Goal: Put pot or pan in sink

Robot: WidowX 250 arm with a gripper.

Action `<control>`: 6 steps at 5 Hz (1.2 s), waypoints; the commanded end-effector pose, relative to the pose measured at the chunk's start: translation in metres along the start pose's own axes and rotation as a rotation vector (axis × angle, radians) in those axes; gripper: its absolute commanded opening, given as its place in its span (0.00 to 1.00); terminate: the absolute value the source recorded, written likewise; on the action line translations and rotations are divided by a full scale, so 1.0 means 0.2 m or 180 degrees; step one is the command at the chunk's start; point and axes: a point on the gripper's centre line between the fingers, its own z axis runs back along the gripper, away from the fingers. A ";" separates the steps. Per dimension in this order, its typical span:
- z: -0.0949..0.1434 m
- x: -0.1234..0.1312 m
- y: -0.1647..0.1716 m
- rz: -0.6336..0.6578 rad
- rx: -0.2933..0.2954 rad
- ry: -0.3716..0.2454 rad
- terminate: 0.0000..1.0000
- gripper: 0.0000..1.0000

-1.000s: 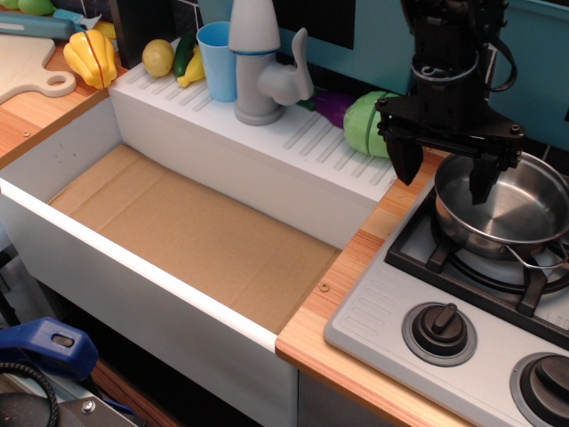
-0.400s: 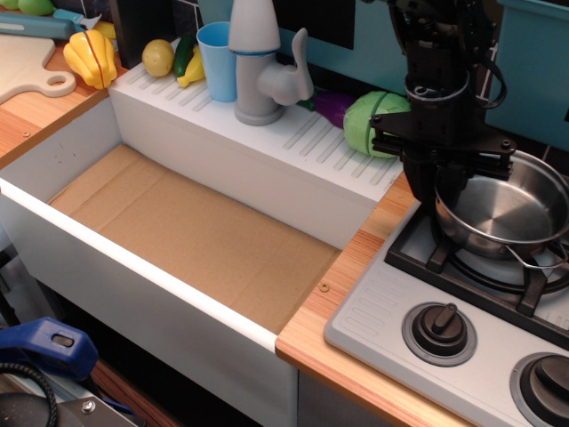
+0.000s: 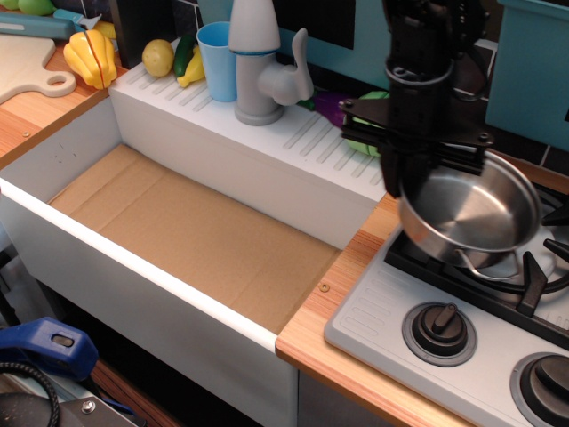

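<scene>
1. Wooden counter (image 3: 351, 294) runs across the view, with a teal wall behind it and a white toy sink (image 3: 133, 267) set into it.
2. Brown cardboard floors the sink; nothing lies on it.
3. On the ribbed white ledge at the back of the sink stands a grey-white faucet (image 3: 262, 67).
4. Just left of the faucet is a light blue cup (image 3: 216, 58); further left are a lemon (image 3: 158, 57) and a yellow toy vegetable (image 3: 91, 58).
5. Right of the faucet, partly hidden behind the robot arm, lie a purple toy (image 3: 331, 107) and a green toy (image 3: 366, 124).
6. Right of the sink, a grey toy stove (image 3: 391, 320) sits on the counter, with black burner grates and two dark knobs (image 3: 440, 331) along its front.
7. A black gripper (image 3: 418, 173) reaches down from above at the stove's back left corner.
8. Its jaws are closed on the left rim of the pot (image 3: 471, 213), one inside the rim and one outside.
9. The shiny steel pot is tilted and held up off the burner (its left edge hangs over the strip of counter between stove and sink).
10. A thin wire loop handle shows at the pot's lower front edge.
11. The pot is outside the sink, just right of its right wall.
</scene>
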 end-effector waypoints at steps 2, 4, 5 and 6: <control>0.17 -0.08 0.25 -0.0118 0.0398 -0.0256 0.00 0.00; 0.17 -0.16 0.54 -0.0241 0.0623 -0.0475 0.00 0.00; 0.13 -0.18 0.66 -0.0332 0.0658 -0.0604 0.00 0.00; 0.06 -0.14 0.73 -0.0378 0.0610 -0.0742 0.00 0.00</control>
